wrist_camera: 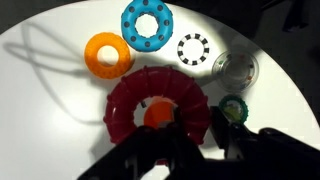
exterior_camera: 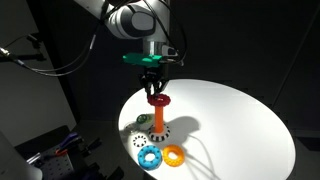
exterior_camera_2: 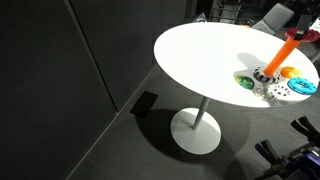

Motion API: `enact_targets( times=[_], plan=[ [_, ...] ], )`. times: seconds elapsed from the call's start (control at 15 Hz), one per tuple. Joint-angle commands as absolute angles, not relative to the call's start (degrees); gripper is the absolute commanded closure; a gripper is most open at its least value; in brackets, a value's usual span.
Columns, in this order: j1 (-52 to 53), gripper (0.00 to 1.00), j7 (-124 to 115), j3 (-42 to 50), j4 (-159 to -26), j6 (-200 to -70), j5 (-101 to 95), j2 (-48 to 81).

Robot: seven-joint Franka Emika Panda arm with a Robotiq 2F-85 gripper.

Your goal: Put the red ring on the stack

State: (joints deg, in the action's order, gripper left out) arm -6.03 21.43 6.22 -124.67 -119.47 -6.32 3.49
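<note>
Wrist view: jaws seen only as dark blurred silhouette; open or closed not to be told. Near rim of red ring (wrist_camera: 150, 85) covered by them. Green ring (wrist_camera: 234, 108) partly hidden. Exterior view: stack (exterior_camera_2: 283, 52) crowded at right edge, loose rings at base small but can be told apart by colour; desk (exterior_camera_2: 200, 45) cut off there. Arm (exterior_camera: 135, 20) cut off by top edge.

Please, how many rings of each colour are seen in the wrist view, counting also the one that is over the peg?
Red ring: 1
Orange ring: 1
Blue ring: 1
Green ring: 1
Black-and-white ring: 1
Clear greyish ring: 1
Total: 6
</note>
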Motion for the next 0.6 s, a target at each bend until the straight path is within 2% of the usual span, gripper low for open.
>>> enact_targets(
  times=[0.0, 0.53],
  plan=[
    [-6.24, 0.89, 20.00, 6.16, -124.40, -120.01, -7.74, 3.71],
    [-6.54, 0.89, 20.70, 6.28, -125.25, -124.15, -6.88, 3.76]
  ],
)
